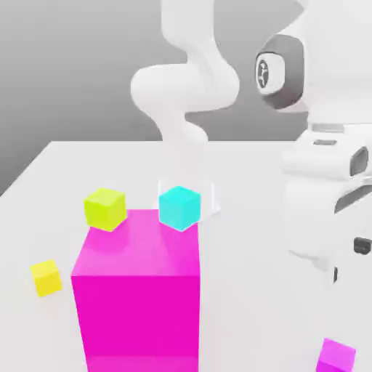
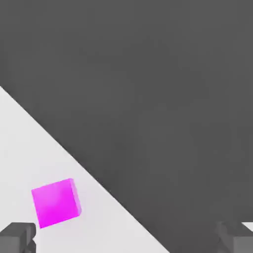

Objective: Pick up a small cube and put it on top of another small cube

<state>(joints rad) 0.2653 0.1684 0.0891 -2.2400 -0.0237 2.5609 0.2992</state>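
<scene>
End effector (image 2: 126,238) hangs open, the small magenta cube (image 2: 56,203) below and off-centre.

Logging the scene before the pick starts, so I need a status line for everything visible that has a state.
Pincer: open, holding nothing.
Small magenta cube: on the table, ungrasped.
Cyan cube: ungrasped, nothing on top.
Yellow-green cube: ungrasped, nothing on top.
Yellow cube: on the table, nothing on top.
Large magenta block: upright on the table.
</scene>
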